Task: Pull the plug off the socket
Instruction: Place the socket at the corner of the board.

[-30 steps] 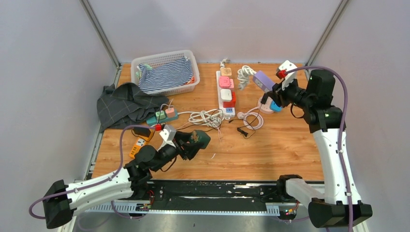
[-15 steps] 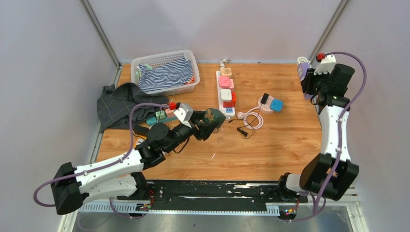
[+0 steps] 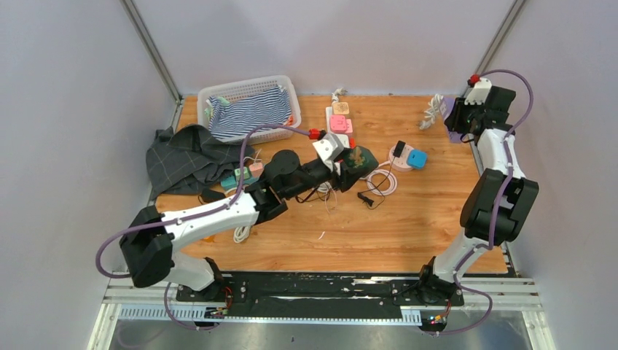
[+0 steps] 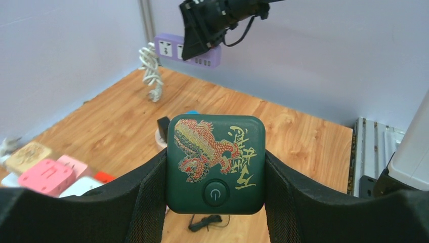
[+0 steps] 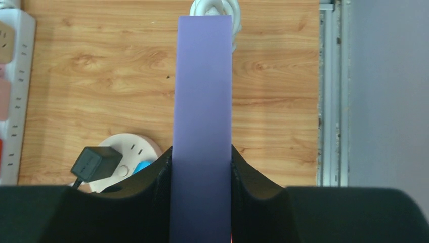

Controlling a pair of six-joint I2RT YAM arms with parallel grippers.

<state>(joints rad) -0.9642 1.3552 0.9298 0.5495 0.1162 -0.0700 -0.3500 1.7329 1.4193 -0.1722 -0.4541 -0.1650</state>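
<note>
Two grippers: each is clamped on an item held up off the table point(image 3: 408, 226).
Left gripper point(image 4: 216, 163): fingers pressed against both sides of the green adapter point(image 4: 216, 132), over the middle of the table just beside the white power strip point(image 3: 339, 115).
Green adapter markings: a red and gold dragon picture, gold Chinese characters to its right that I cannot read, and a round button with a power symbol below.
Right gripper point(image 5: 202, 173): closed around the purple power strip point(image 5: 202, 76), at the far right corner.
Purple power strip face: in the left wrist view it shows two socket outlets and a row of small ports along its lower edge.
White cord point(image 4: 151, 66): bundled, hanging from one end of the purple strip.
Round socket point(image 5: 129, 144): lying on the table between the two grippers, with a black plug point(image 5: 96, 163) and a blue plug point(image 3: 417, 158) on it.
White power strip load: beige, pink and red blocks plugged in.
Far left: basket point(image 3: 248, 82) with striped cloth point(image 3: 251, 113); grey checked cloth point(image 3: 189, 153) beside it.
</note>
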